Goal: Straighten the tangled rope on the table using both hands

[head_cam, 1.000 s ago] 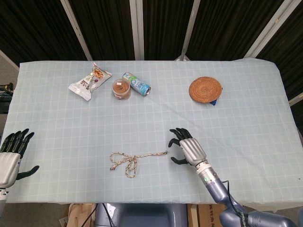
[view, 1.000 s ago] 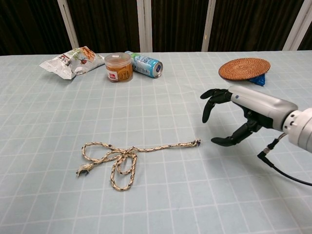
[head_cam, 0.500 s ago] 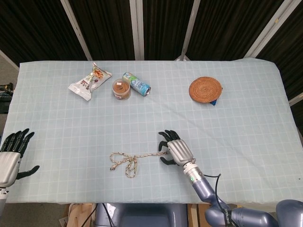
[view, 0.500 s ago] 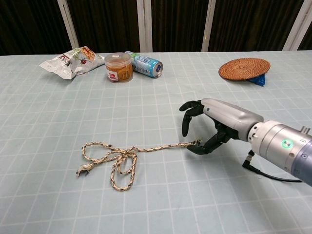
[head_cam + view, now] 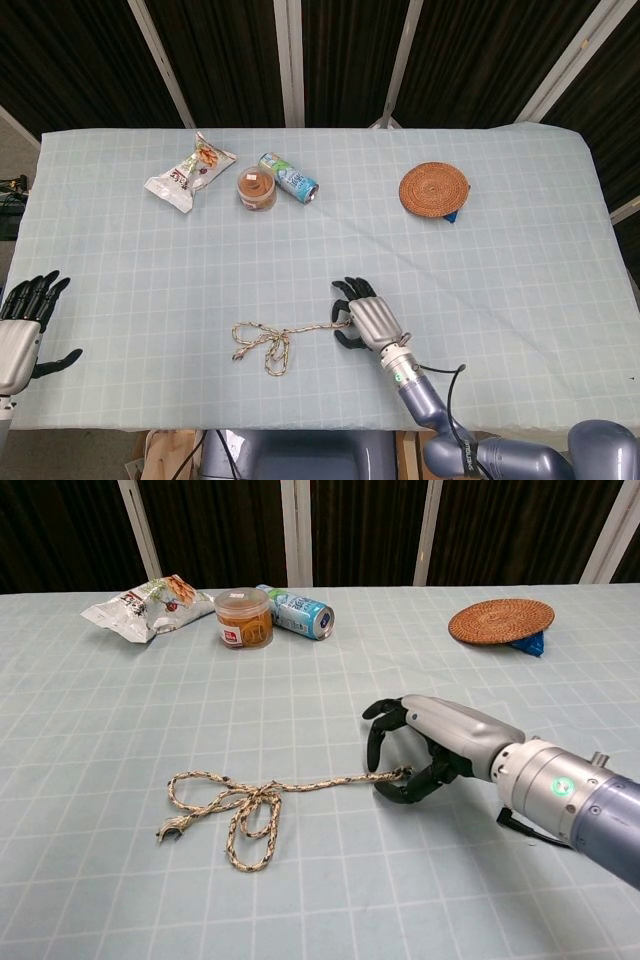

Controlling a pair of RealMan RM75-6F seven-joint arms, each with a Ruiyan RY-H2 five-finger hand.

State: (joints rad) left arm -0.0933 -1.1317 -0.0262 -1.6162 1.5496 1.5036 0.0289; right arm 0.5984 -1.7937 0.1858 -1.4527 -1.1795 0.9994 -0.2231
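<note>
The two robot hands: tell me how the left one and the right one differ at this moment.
The right hand hangs over the table, its dark fingers curved around the free end of the tan braided rope; the left hand sits at the table's left edge, far from the rope. The right hand shows in both views; the left hand shows in the head view only, fingers straight and holding nothing. Both have dark fingers and silver backs.

Right hand (image 5: pixel 425 750): black jointed fingers (image 5: pixel 376 748), smooth silver-grey shell over the back. Wrist: silver cylindrical cuff with a small green indicator light, a thin black cable looping beneath it. Forearm: glossy blue-grey casing. Left hand (image 5: pixel 22 335): same pattern, black fingers (image 5: pixel 35 295) on a pale silver-grey palm shell
</note>
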